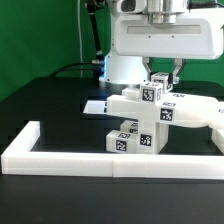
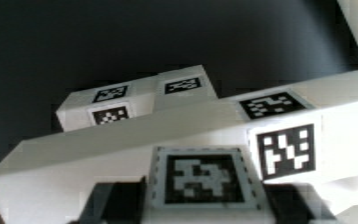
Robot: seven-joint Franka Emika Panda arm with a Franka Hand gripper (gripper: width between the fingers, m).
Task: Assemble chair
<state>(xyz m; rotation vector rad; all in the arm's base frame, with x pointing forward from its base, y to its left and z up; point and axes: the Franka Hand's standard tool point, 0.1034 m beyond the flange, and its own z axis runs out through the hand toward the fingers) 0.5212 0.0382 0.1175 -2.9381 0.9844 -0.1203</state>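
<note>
I am hovering my end effector (image 1: 168, 74) over the chair (image 1: 150, 112); I am gripping a tagged cube. Misaligned push would risk toppling the assy.

Scene viewed in the exterior view from low across the black table (image 1: 40, 100), border rail (image 1: 100, 155) nearest, arm base faced at frame top, tagged chair (image 1: 145, 115) at centre shared with the wrist view, chair (image 2: 194, 140) seen there very close.
</note>
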